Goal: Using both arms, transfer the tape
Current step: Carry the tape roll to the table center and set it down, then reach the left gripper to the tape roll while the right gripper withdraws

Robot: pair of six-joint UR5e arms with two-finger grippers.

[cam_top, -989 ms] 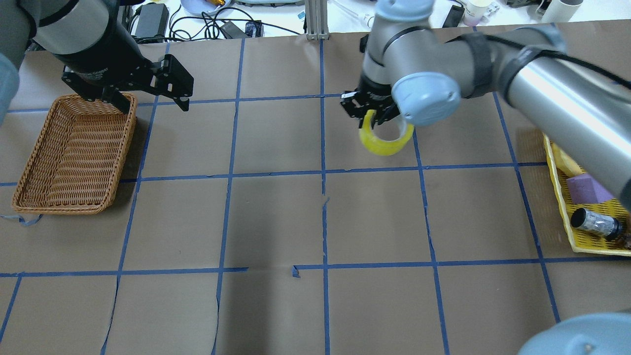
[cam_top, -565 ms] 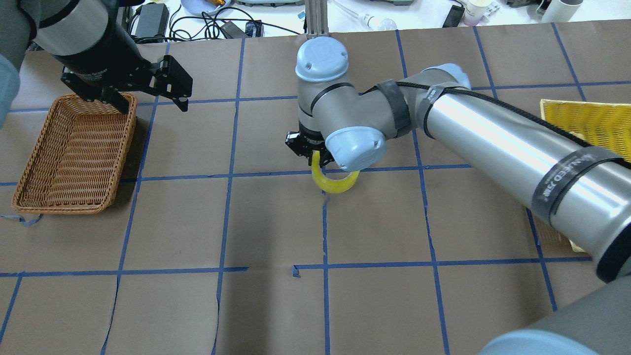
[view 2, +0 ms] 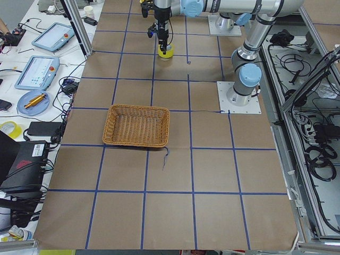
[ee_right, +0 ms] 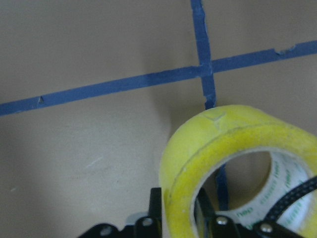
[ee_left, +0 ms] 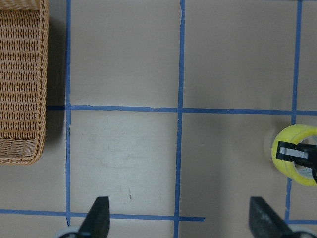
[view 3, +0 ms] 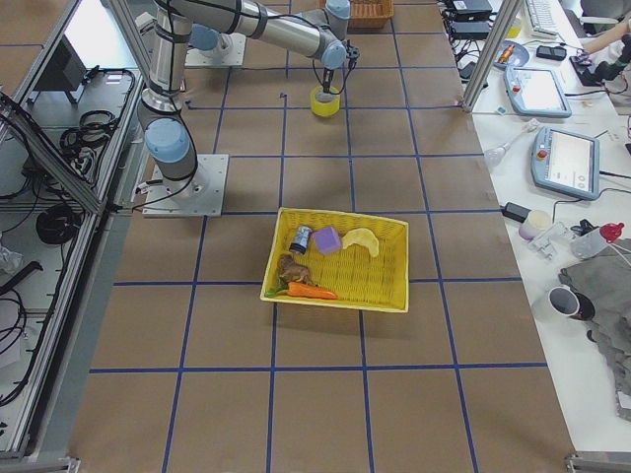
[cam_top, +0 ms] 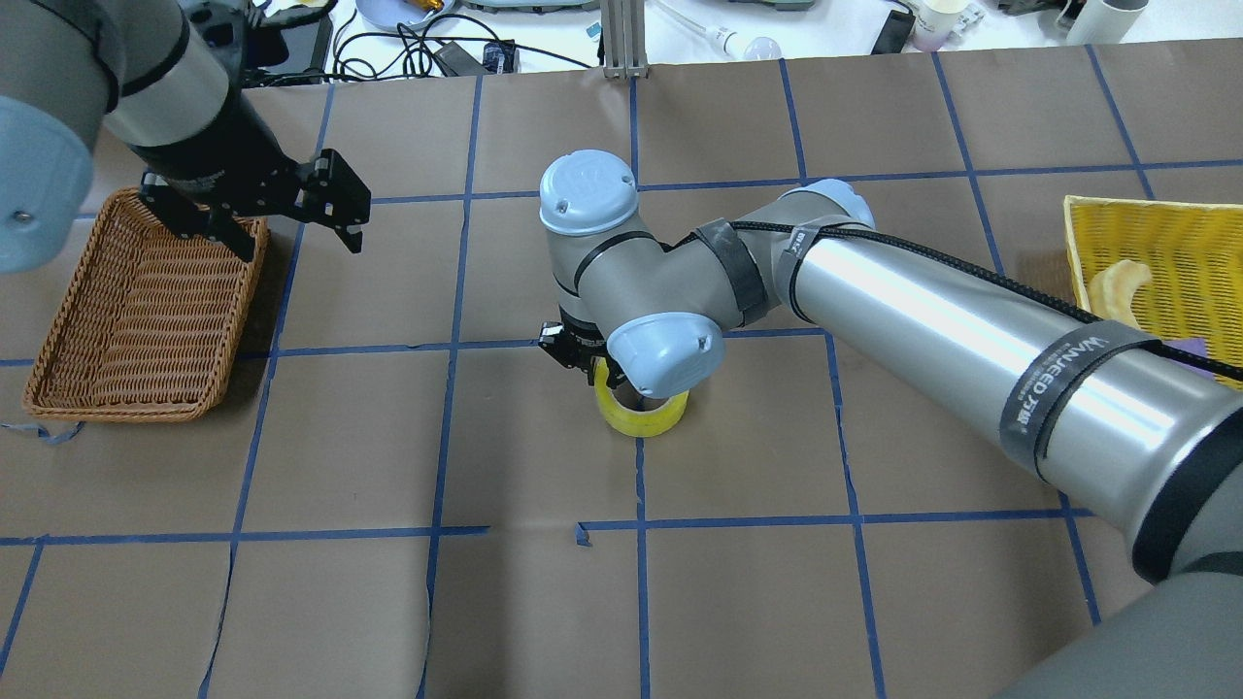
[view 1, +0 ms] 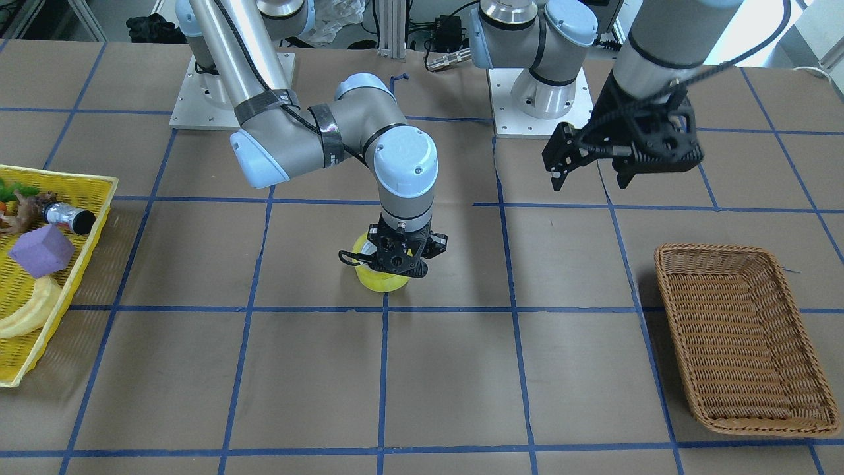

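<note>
The yellow tape roll [cam_top: 643,420] with a white core is at the table's middle, on a blue grid line. My right gripper [cam_top: 604,375] is shut on its wall, one finger inside the ring; the right wrist view shows the roll [ee_right: 218,144] pinched close up. The roll [view 1: 379,281] hangs very low; I cannot tell if it touches the paper. My left gripper [cam_top: 301,248] is open and empty, high beside the wicker basket's far right corner. It also shows in the front view [view 1: 589,183]. The left wrist view shows the tape [ee_left: 296,159] at its right edge.
A brown wicker basket [cam_top: 58,320] stands empty at the table's left. A yellow bin [cam_top: 1146,243] at the right holds a banana [view 1: 26,313], a purple cube [view 1: 41,252] and other small items. Blue tape lines grid the brown paper. Cables and devices lie beyond the far edge.
My right arm has carried the tape from the far right toward the table's middle and lowered it. My left gripper has shifted slightly nearer and stays open.
</note>
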